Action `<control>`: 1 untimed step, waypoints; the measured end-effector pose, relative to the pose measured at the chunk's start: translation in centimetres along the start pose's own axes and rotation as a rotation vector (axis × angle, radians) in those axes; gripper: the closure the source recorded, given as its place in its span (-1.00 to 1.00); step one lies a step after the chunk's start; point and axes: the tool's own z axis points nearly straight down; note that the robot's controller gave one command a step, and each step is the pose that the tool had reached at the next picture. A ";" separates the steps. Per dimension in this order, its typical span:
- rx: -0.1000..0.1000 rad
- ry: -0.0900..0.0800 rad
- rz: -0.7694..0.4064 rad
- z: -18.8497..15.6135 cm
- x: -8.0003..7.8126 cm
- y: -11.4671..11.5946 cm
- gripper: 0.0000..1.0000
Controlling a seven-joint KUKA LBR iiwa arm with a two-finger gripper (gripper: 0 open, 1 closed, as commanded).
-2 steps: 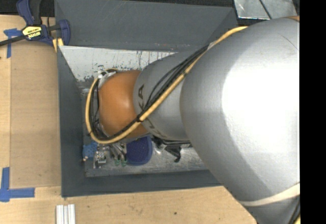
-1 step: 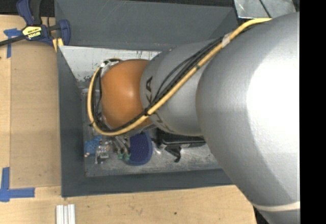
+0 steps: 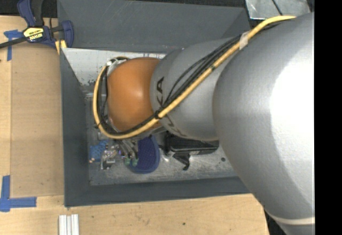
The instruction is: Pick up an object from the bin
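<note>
My gripper (image 3: 114,155) is low in the bin near its front left corner, and only a bit of its metal body pokes out from under the wrist. A dark blue round thing (image 3: 147,156) lies right beside it on the right, partly under the arm. A small light blue piece (image 3: 98,151) lies just to its left. Further right, a black angular thing (image 3: 187,148) lies on the floor, its upper part hidden by the arm. Whether anything is held is hidden.
The big grey arm and its orange wrist cover, with a yellow cable looped round it, hide most of the bin floor. The bin's front wall and left wall stand close to the gripper.
</note>
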 end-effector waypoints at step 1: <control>0.000 -0.001 0.002 -0.8 -0.1 0.0 1.00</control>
